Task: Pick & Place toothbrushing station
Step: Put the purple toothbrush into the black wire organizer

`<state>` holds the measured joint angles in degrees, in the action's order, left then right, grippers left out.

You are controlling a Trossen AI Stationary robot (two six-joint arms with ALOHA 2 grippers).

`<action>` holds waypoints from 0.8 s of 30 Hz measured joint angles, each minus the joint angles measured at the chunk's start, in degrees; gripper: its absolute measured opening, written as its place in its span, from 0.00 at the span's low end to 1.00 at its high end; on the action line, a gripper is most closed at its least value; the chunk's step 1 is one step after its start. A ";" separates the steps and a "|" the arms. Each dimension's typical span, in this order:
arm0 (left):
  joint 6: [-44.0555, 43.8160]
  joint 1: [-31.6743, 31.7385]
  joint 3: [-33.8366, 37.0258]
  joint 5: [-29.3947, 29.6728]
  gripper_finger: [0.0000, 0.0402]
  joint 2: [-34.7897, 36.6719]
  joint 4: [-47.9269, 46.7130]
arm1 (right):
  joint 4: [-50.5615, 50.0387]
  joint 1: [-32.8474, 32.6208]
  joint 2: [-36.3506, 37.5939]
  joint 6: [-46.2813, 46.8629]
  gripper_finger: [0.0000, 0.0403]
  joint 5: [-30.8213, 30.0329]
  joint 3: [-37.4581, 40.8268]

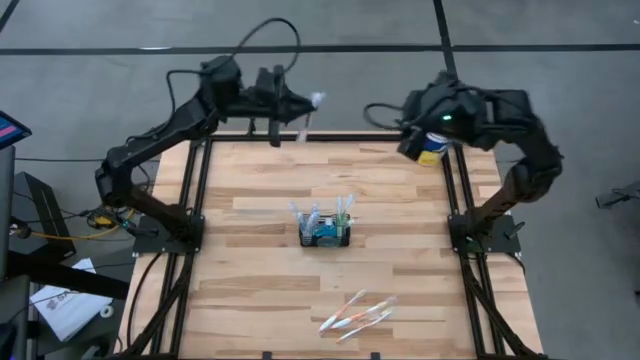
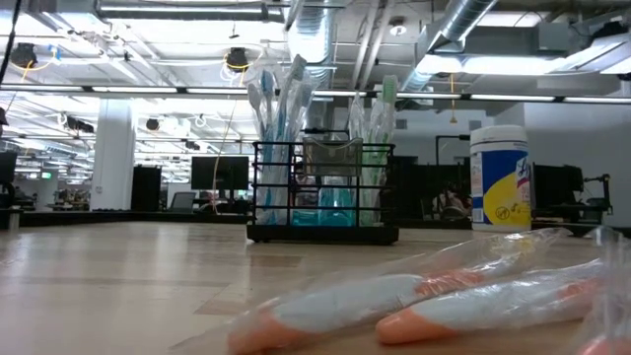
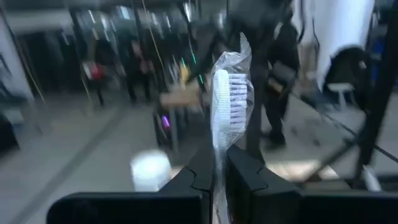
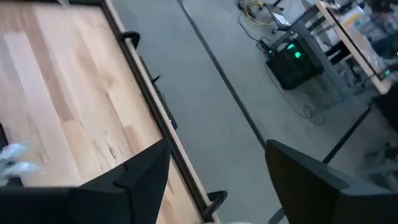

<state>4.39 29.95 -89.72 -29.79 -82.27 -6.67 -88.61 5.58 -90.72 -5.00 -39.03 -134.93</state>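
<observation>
The left gripper [image 1: 300, 118] pinches a wrapped toothbrush [image 3: 229, 99] above the table's far edge; the right gripper [image 4: 217, 168] is spread at the far right corner. The toothbrushing station [image 1: 325, 233] sits mid-table. The brush should descend upright into a free compartment.

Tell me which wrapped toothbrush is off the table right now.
The one pinched in the left hand, a wrapped toothbrush held up at the far edge; the others stand in the caddy or lie at the near edge.

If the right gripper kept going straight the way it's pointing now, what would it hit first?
Probably the table's metal edge rail or the grey floor just beyond it; the right gripper, jaws open, aims down past that edge with nothing else in line. Depth is unclear.
</observation>
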 joint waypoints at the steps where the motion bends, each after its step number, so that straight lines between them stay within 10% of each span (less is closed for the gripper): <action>1: -0.27 -0.61 1.32 1.19 0.02 0.89 3.47 | -0.55 0.00 0.90 1.24 0.63 -0.04 0.00; 15: -5.67 -12.09 44.44 33.46 0.02 19.03 43.60 | -1.42 -0.26 11.53 19.79 0.59 0.55 2.23; 24: -15.12 -13.77 65.73 39.07 0.02 19.20 67.53 | -1.42 -0.15 11.49 22.15 0.53 0.28 2.21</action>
<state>-10.74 16.18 -23.99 9.28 -63.07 60.85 -90.02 5.43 -79.23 17.15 -38.75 -132.73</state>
